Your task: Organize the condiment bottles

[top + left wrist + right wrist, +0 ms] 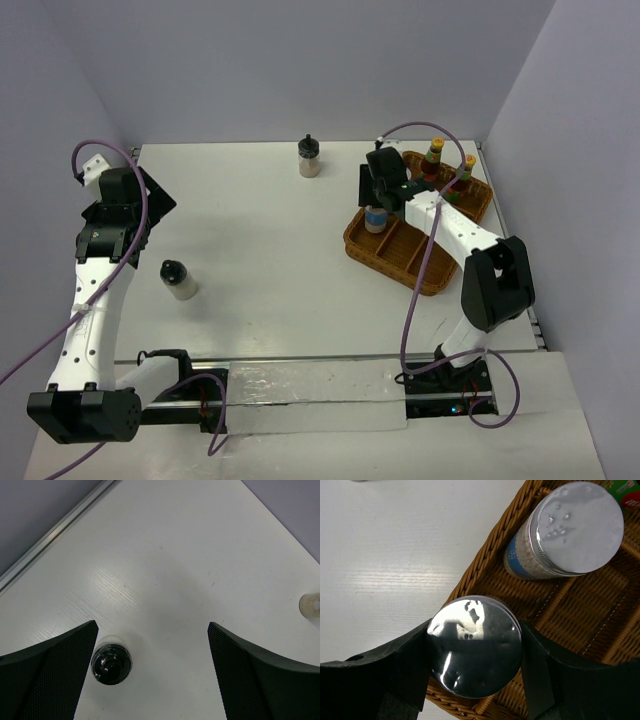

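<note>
Silver-lidded white bottle [470, 640] clamped in right tool [476, 655] at rim of brown wicker tray [485, 555]; left tool [151, 627] wide, near black-capped pale bottle [111, 665].

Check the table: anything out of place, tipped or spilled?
Nothing tipped or spilled. Two bottles stand loose on the table, outside the basket: the far black-capped bottle and the near black-capped bottle by the open left gripper. The right gripper grips a silver-lidded bottle at the basket's rim.

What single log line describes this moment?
right fingers: shut on silver-lidded bottle at basket edge | left fingers: open near black-capped bottle
</note>
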Robot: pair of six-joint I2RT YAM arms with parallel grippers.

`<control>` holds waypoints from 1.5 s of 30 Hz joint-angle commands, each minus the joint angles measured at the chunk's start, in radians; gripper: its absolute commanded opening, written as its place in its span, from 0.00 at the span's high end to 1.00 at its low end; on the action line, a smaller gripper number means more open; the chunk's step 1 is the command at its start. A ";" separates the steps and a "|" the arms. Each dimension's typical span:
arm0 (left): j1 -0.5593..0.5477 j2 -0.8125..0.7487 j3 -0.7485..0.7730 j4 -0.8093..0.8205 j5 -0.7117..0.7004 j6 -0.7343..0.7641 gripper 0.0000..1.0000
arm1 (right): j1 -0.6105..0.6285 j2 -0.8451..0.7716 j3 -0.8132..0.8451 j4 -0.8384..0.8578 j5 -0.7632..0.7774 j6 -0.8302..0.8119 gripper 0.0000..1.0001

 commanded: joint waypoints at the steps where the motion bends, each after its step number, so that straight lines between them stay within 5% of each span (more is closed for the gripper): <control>1: 0.009 -0.006 0.001 0.028 0.011 0.004 0.00 | -0.008 0.005 0.000 0.089 -0.001 -0.001 0.90; 8: 0.009 0.005 0.007 0.028 0.015 0.000 0.01 | -0.014 0.028 -0.017 0.093 -0.007 -0.001 0.78; 18: 0.009 0.013 0.022 0.026 0.032 -0.002 0.00 | -0.013 0.015 -0.009 0.073 -0.005 -0.001 0.19; 32: 0.007 0.062 0.032 0.061 0.125 -0.013 0.01 | 0.006 -0.114 0.219 -0.007 -0.074 -0.001 0.08; 45: -0.035 0.133 0.115 0.048 0.147 0.001 0.01 | 0.088 0.416 0.897 -0.183 -0.124 -0.001 0.02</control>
